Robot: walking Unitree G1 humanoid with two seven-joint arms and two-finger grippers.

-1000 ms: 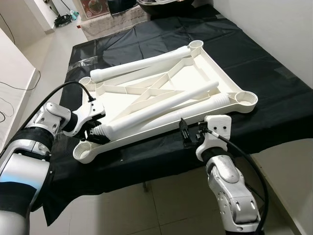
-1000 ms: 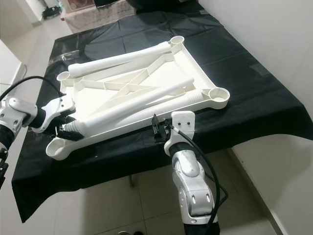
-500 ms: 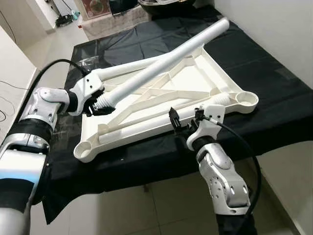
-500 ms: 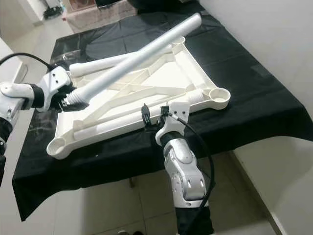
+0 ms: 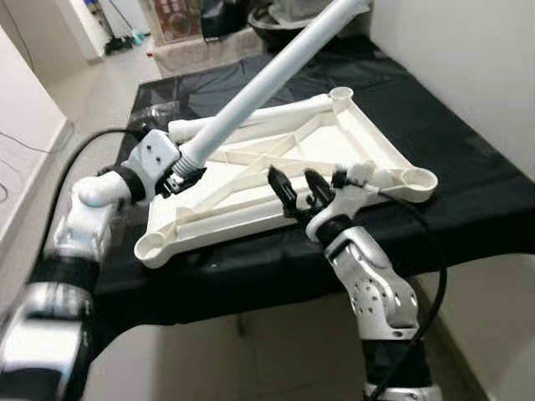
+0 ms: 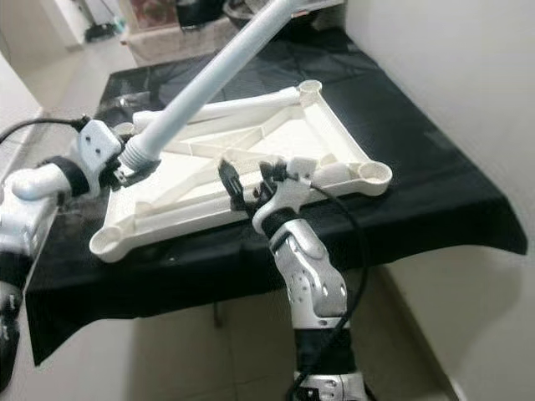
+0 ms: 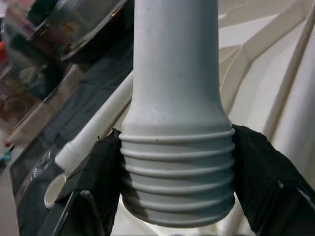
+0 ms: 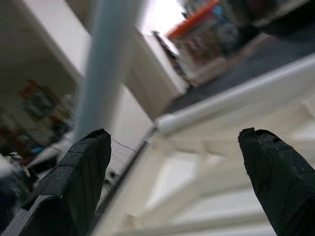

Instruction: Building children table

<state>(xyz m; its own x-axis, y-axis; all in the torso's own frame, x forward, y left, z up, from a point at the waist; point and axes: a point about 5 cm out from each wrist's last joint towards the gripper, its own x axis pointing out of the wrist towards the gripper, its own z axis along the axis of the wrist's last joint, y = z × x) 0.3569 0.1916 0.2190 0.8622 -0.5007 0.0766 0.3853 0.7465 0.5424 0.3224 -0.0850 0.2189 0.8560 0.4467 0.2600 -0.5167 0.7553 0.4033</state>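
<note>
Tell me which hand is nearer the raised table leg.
Left. The left hand is clamped on the threaded end of the raised table leg. The right hand hovers open over the near edge of the tabletop, apart from the leg.

White table leg (image 5: 267,79), raised aslant

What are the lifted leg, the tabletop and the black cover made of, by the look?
Table leg: looks like moulded white plastic, matte, with moulded threads at the end held in the left claw.
Upside-down tabletop: same white plastic look; moulded ribs and corner sockets.
Black cover: probably thin plastic sheeting; slight sheen, creases, edges drape. Could be fabric.
</note>
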